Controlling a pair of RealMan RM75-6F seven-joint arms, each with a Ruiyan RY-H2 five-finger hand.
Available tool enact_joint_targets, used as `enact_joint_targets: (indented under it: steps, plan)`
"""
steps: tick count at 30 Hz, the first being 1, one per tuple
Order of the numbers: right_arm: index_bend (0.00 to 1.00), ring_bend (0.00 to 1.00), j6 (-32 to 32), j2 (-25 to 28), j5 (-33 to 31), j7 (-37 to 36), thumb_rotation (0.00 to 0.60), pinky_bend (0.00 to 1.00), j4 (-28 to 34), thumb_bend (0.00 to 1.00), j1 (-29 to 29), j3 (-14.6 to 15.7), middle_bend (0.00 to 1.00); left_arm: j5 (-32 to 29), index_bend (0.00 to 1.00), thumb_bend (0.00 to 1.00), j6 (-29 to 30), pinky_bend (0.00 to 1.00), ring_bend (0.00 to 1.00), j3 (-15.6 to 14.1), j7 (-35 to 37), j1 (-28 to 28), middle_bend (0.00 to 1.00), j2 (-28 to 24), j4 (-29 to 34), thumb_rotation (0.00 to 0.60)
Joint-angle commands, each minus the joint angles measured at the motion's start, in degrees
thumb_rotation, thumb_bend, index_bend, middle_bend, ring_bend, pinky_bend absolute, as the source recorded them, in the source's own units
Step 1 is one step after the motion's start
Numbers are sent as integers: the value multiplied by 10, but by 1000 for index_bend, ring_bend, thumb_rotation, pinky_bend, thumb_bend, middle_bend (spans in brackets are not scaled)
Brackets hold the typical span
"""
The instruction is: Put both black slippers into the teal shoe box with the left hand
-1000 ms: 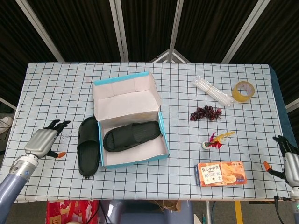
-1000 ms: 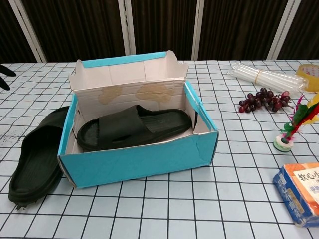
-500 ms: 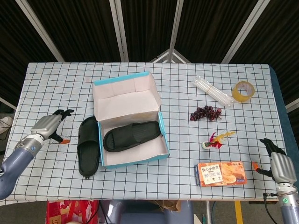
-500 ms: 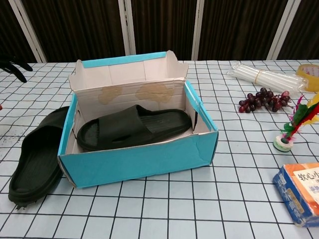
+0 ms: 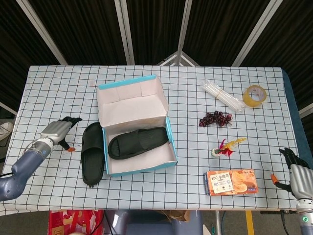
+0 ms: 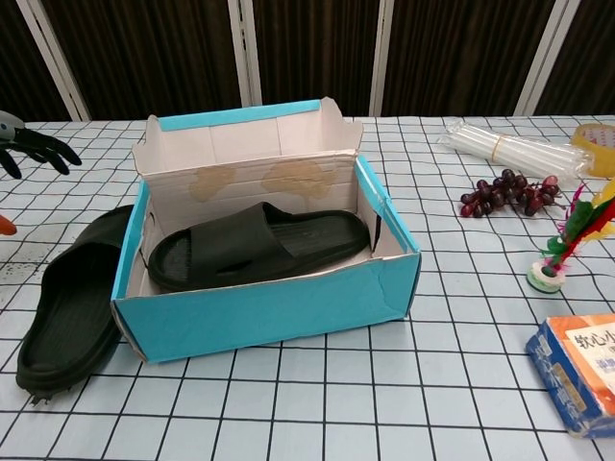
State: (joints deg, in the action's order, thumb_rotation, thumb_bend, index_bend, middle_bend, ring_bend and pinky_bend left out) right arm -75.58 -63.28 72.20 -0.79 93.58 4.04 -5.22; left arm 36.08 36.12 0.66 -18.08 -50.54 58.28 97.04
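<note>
Teal shoe box [image 5: 138,147]: stands open left of the table's middle, lid flap upright at its far side, white inside, teal outside. Black slipper in the box [image 5: 138,142]: 1, lying lengthwise across the box floor, sole down, toe end toward the box's left wall. Black slipper on the table [image 5: 92,152]: 1, flat on the checked cloth just beside the box's left wall, running from the far side toward the near edge; in the chest view its near end [image 6: 58,331] lies close to the box's front left corner. Left hand [image 5: 57,130]: near the table's left edge, beside the outer slipper but apart from it, holding nothing, dark fingers [image 6: 43,150] spread and pointing toward the box. Right hand [image 5: 298,172]: at the table's near right corner, holding nothing, fingers apart and raised. Table [image 5: 58,88]: covered with a white cloth in a dark grid. Other items, all on the right half: snack packet [image 5: 231,181] near the near edge; shuttlecock with coloured feathers [image 5: 226,147] between the packet and a bunch of dark grapes [image 5: 215,118]; bundle of clear tubes [image 5: 222,95] and roll of yellow tape [image 5: 255,95] toward the far right corner.
</note>
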Motion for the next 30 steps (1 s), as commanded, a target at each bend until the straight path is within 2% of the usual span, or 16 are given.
enact_joint_targets:
  steps: [1,7,11,19,30]
  plan:
    - [152,182,1,0,-2,3,600,188,0,308,1,0,113,-5,89,129,9,139,0,-8,-10,-8,72,14,-7,600]
    - [152,182,1,3,-5,5,600,188,0,308,2,-3,113,-16,88,129,6,139,0,-15,-7,-16,73,43,-27,600]
    - [152,181,-22,6,9,18,600,170,-1,308,-2,-5,113,-19,78,129,-1,139,0,-19,-3,-20,74,60,-42,600]
    - [152,181,-67,6,109,-56,600,166,-38,308,-3,6,113,-21,78,129,-1,140,0,-22,-2,-30,84,78,-57,600]
    - [152,181,-110,8,158,-68,600,166,-45,308,-9,13,113,-32,75,129,-5,139,0,-31,1,-41,85,92,-72,600]
